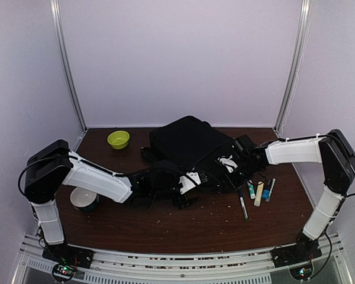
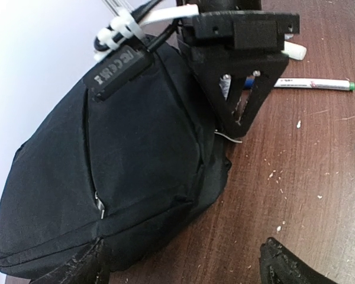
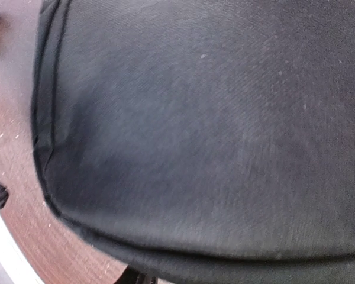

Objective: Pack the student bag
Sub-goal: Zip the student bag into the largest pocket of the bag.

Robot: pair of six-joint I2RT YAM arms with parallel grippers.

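The student bag [image 1: 186,145] is a big black backpack lying flat in the middle of the brown table, and it fills the left of the left wrist view [image 2: 118,171]. My left gripper [image 2: 186,269] is open wide at the bag's near edge; one fingertip [image 2: 83,266] is against the fabric, the other [image 2: 290,266] over bare wood. In the top view it [image 1: 196,179] sits at the bag's front. My right gripper [image 1: 228,164] rests at the bag's right side, seen as a black triangular finger [image 2: 242,100]. Bag fabric [image 3: 213,136] fills the right wrist view and hides those fingers.
A green bowl [image 1: 118,139] stands at the back left. A round white bowl [image 1: 84,199] sits by the left arm. Several markers and pens [image 1: 257,192] lie right of the bag, one white pen [image 2: 313,84] in front of the right gripper. Crumbs dot the wood.
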